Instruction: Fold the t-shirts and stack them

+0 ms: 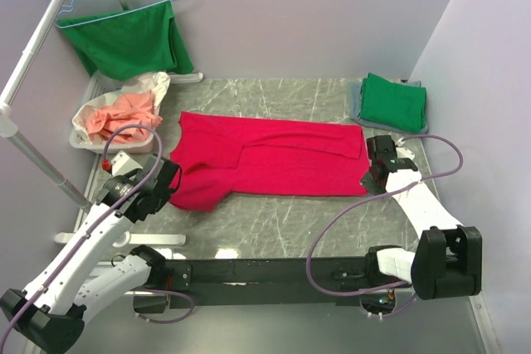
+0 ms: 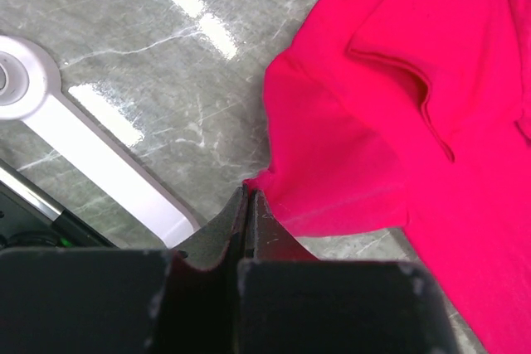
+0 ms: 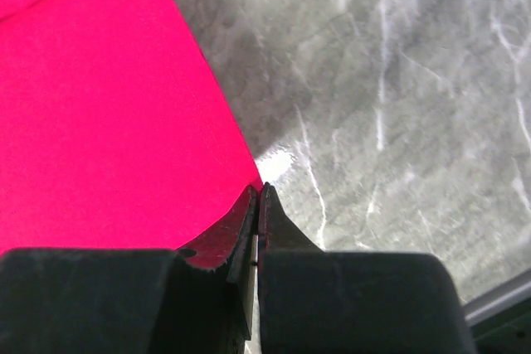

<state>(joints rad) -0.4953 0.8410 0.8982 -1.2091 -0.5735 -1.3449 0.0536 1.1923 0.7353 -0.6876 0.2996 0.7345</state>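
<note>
Right end effector (image 3: 258, 196) clamps the red t-shirt (image 3: 99, 105) at its edge.

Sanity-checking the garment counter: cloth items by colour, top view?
Red: 1, red t-shirt
Green: 2, folded green t-shirt, hung green garment
Grey: 1, grey t-shirt under it
Peach: 1, peach cloth in basket
White: 1, white cloth there
Total: 6

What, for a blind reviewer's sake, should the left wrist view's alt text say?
The left gripper is shut on a corner of the red shirt. The shirt lies rumpled on the grey table, a white bar at left.
</note>
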